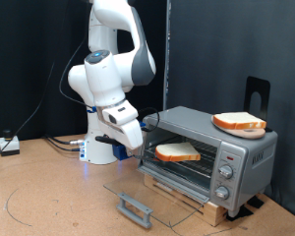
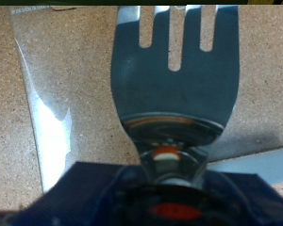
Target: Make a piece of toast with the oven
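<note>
The silver oven (image 1: 242,147) stands at the exterior view's right with its glass door (image 1: 147,193) folded down flat. The piece of toast (image 1: 177,151) lies on the wire rack inside the open oven. My gripper (image 1: 136,135) hangs just outside the oven's opening, on the exterior view's left of the toast. In the wrist view the gripper (image 2: 165,177) is shut on the handle of a metal fork (image 2: 174,85). The fork's tines point out over the glass door (image 2: 47,113) and carry nothing.
A thicker slice (image 1: 238,122) on a pinkish-tan dish (image 1: 256,133) sits on the oven's top. Two knobs (image 1: 224,173) line the oven's side panel. The oven rests on a wooden board (image 1: 208,204). Cables (image 1: 59,143) and a small box (image 1: 8,146) lie at the exterior view's left.
</note>
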